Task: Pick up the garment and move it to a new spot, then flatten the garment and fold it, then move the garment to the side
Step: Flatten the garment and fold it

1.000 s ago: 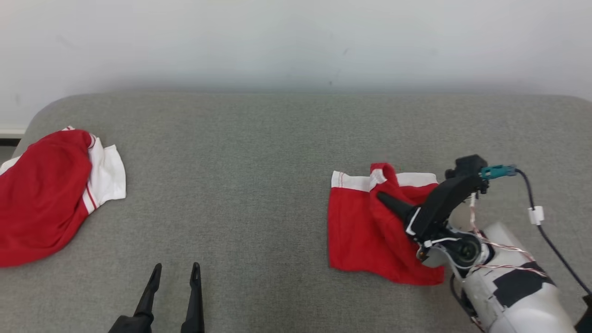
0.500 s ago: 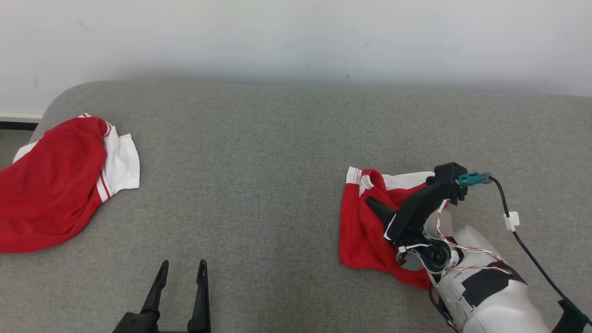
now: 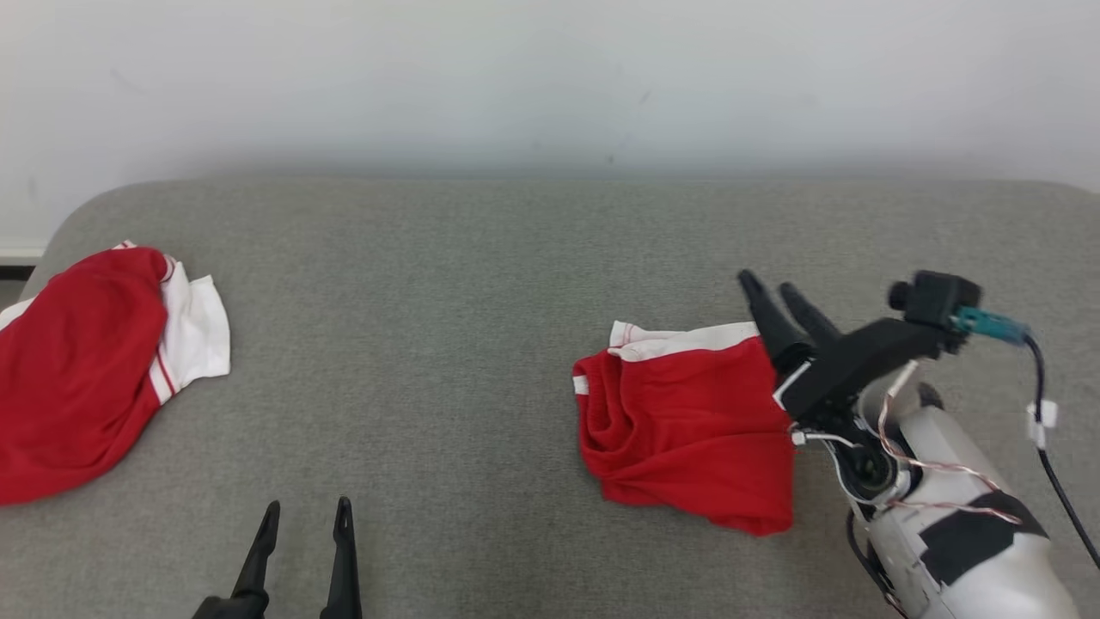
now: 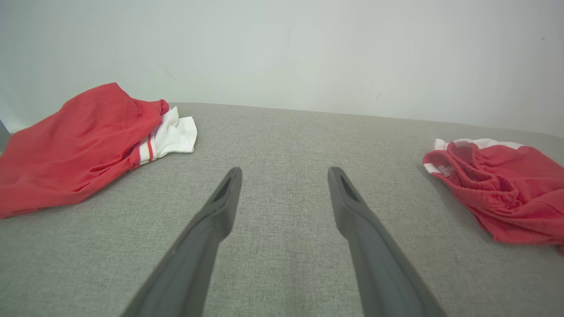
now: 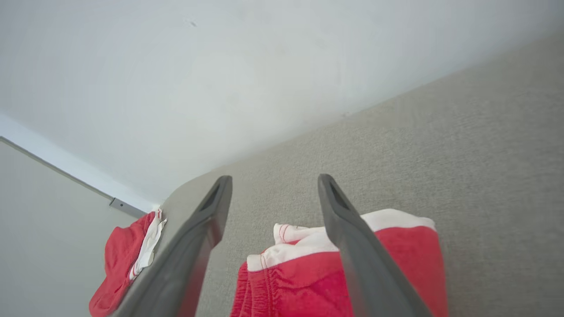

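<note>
Resting at the near edge: left gripper (image 3: 307, 505), fingers spread wide, nothing between them, tips pointing out over bare grey cushion (image 3: 481, 284). Idle, well apart from both cloths.

Item, near right: pale right forearm (image 3: 962, 533), wired and taped, reaching up and inward.

Item, right of centre: garment (image 3: 687, 430), red shorts with white trim. Lies flat on the cushion, doubled over; the white band runs along its far edge, the left edge is bunched and rumpled, the near corner trails.

Item, just beyond the garment's far right corner: right gripper (image 3: 764, 281), fingers parted and empty, raised over the white band. It does not touch the cloth.

Item, far left: second red-and-white garment (image 3: 77, 370), heaped at the cushion's end, untouched.

Item, rear: plain white wall (image 3: 550, 77).

Step in hand, as judged: folding, with the cloth set down and free of any grip. Next move calls for smoothing the bunched left edge or finishing the fold, then a firm pinch through all layers so the fold survives the move to the side.
</note>
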Robot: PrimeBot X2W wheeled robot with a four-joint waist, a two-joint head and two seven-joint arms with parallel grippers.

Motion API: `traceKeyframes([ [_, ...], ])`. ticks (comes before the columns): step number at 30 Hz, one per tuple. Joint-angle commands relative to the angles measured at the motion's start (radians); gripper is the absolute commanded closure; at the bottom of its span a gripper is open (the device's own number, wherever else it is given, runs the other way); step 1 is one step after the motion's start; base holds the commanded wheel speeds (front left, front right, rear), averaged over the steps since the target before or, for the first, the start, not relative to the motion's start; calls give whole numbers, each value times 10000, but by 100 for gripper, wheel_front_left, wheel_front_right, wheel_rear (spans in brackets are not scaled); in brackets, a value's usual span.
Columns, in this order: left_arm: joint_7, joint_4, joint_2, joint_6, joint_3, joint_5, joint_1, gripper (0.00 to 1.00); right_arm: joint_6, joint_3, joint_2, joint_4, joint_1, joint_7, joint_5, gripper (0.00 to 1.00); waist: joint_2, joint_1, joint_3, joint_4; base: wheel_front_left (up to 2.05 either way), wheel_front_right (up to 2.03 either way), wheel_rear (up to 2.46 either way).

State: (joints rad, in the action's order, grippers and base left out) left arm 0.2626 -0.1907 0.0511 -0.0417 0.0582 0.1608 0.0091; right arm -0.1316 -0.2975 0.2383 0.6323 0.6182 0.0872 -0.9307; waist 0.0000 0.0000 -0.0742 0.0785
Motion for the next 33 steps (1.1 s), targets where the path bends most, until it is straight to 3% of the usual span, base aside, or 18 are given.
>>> traceKeyframes([
  [1,32,33,-14,-4,-104,-104,141,0,21,-14,111,-257,-364,-509,100,0,0,0,90,-238,0,0,0],
  [11,32,201,-12,15,-362,-295,200,0,21,-431,784,-1290,-1809,-3222,1177,0,0,0,92,-802,0,0,0],
  [16,32,274,-12,69,-402,-321,166,0,21,232,789,-1970,-2649,-3522,2372,0,0,0,62,-960,0,0,0],
  [23,32,336,-12,123,-420,-370,81,0,21,1914,-83,-4055,-4416,-3513,4910,0,0,0,12,-1009,0,0,0],
  [33,32,348,-12,214,-561,-519,255,0,21,2907,-1361,-4976,-6151,-3513,6204,0,0,0,112,-866,0,0,0],
])
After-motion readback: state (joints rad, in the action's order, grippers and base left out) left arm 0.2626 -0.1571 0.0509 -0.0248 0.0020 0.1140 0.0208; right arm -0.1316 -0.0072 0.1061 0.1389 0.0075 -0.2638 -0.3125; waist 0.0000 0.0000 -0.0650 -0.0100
